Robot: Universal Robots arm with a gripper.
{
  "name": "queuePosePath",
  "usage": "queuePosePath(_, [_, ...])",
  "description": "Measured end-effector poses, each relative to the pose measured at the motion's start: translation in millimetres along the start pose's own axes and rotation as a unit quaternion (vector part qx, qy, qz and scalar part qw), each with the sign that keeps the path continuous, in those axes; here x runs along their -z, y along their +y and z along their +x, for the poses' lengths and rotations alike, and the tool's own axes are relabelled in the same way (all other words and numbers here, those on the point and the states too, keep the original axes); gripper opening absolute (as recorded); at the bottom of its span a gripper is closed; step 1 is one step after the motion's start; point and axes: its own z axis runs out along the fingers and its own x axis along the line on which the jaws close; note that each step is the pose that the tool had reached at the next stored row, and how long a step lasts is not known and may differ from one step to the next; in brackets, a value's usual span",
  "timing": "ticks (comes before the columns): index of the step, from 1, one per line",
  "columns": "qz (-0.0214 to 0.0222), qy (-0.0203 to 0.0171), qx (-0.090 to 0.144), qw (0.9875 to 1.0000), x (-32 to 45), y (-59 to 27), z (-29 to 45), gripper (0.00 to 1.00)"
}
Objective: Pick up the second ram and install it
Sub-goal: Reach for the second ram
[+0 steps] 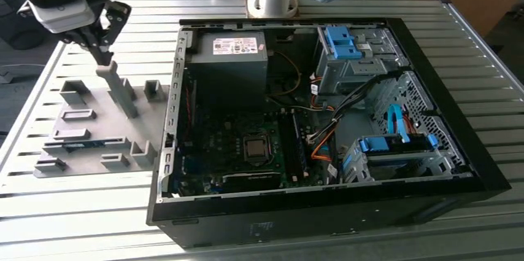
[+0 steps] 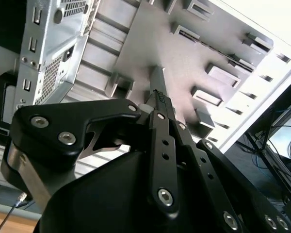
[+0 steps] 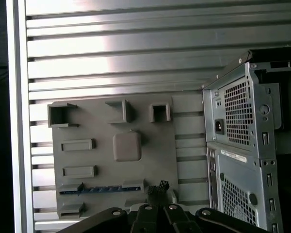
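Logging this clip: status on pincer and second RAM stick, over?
Pincer shut, empty, above grey plastic holder plate. Long flat blue circuit-board RAM stick lying in its plate slot, not yet picked. Tall grey post close below pincer.

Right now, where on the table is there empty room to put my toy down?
The table slats are bare at the exterior view's lower left, next to the grey plate, and in a strip on the exterior view's right of the computer case. The plate is crowded: holder blocks, the blue ram, and the hand above it.
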Motion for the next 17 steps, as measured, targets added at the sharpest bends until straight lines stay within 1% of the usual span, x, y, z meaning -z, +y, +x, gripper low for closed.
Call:
queuePosePath(7, [0.0001, 0.0013, 0.0, 1.0, -4.8, -9.6, 13.0, 0.11])
queuePosePath(9, [0.0002, 0.0014, 0.0, 1.0, -6.0, -11.2, 19.9, 0.11])
queuePosePath(17, [0.0001, 0.0016, 0.0, 1.0, -10.5, -16.6, 52.0, 0.11])
